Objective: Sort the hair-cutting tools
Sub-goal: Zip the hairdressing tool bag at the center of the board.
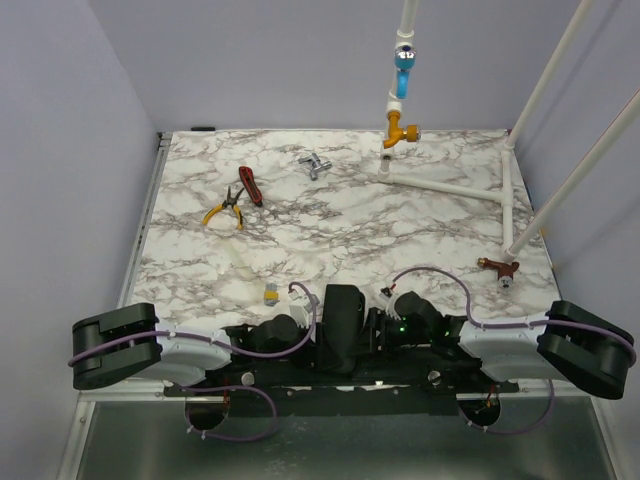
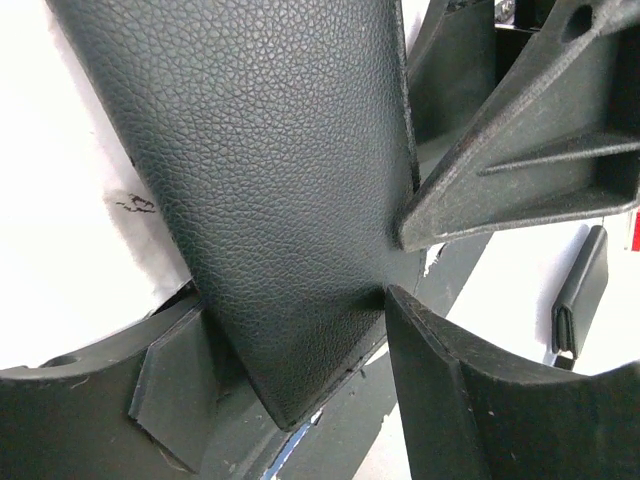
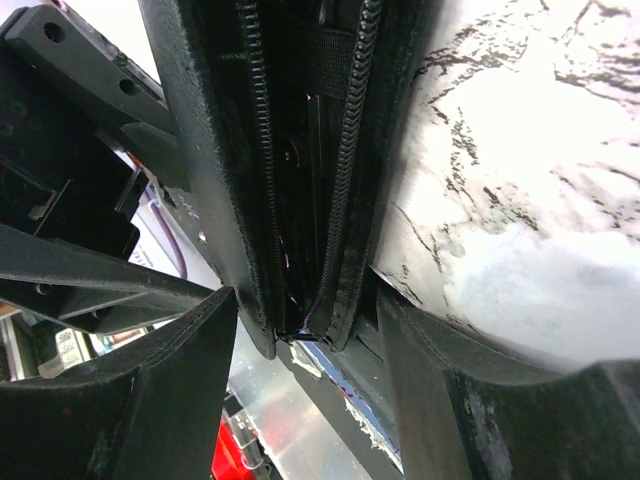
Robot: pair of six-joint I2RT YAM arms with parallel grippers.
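Left gripper (image 2: 290,340) and right gripper (image 3: 305,300) pinch black case (image 1: 345,320); zipper (image 3: 345,180) open.

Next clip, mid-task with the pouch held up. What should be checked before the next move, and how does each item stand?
1. Left gripper clamped on black pouch: ok.
2. Right gripper clamped on the pouch: ok.
3. Zipper open: ok.
4. Comb and scissors inside the pouch: cannot tell, the interior is dark.
5. No hair tool left on the table: cannot tell, the small silver item at the back is unclear.
6. Yellow-handled pliers and red-handled tool apart from both arms: ok.
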